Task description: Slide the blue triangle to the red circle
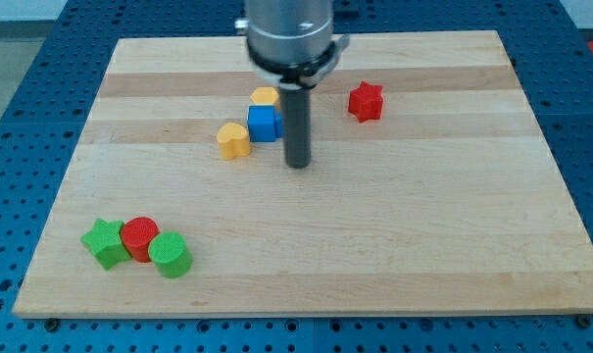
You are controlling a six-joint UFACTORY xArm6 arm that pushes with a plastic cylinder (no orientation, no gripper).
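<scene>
My tip (297,165) rests on the board in the upper middle, just below and right of the blue cube (264,124). The blue triangle barely shows; the rod covers most of the spot right of the blue cube where it stood. The red circle (139,238) sits far off at the view's lower left, between a green star (104,242) and a green circle (169,255), touching both.
A yellow block (234,140) lies left of the blue cube and another yellow block (266,97) above it. A red star (366,101) sits at the upper right. The wooden board (423,226) lies on a blue perforated table.
</scene>
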